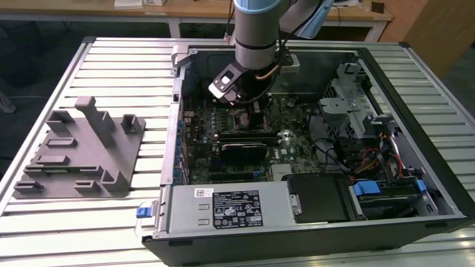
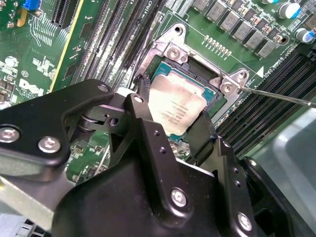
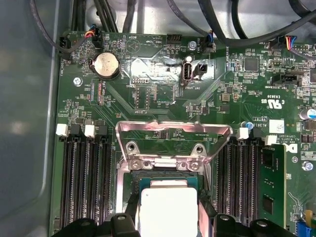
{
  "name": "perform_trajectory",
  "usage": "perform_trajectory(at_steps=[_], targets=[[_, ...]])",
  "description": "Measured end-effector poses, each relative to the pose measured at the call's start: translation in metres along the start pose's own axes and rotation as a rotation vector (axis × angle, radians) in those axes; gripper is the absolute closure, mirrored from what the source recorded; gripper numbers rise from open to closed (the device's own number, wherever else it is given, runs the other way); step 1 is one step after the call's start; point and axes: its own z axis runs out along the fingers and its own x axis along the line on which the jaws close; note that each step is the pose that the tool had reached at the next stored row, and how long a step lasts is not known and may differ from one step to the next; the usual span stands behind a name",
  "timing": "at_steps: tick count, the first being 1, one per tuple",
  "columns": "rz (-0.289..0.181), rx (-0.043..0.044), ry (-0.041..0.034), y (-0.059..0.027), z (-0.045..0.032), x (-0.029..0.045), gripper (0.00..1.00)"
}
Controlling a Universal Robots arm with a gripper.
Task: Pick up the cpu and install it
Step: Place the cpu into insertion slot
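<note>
While the arm (image 1: 260, 33) is reaching down from the top centre of the exterior view into the open PC case (image 1: 297, 247), the gripper (image 2: 173, 104) is holding its two black fingers (image 2: 145, 118) either side of the cpu (image 2: 178, 101), i.e. the claw is part open and not clamped on the chip. In both wrist views the cpu is sitting w/ its pale metal top facing up, right over the opening of the socket (image 2: 174, 52) (fully seated or a hair above it, can't tell). The socket's metal load plate (image 3: 173, 128) is standing open on the side away from the gripper body, and a thin wire lever (image 2: 279, 97) is sticking out past one corner bracket. Black memory slots (image 3: 84, 173) are running along both sides of the socket on the green mobo (image 3: 163, 89), and a round coin battery (image 3: 107, 65) is sitting further off, near a board edge.

In the exterior view the case is taking up the centre and right of the frame, lying on its side on a slatted metal table (image 1: 126, 61). A silver PSU (image 1: 222, 208) is sitting in the lower-centre part of the case. At the exterior view's left, well apart from the case, a grey plastic block (image 1: 82, 150) w/ upright posts is resting on the table.
</note>
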Motion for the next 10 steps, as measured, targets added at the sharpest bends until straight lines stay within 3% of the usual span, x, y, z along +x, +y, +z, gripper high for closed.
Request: perform_trajectory(at_steps=[10], targets=[[0.000, -0.0005, 0.0011, 0.0001, 0.0008, 0.0030, 0.45]])
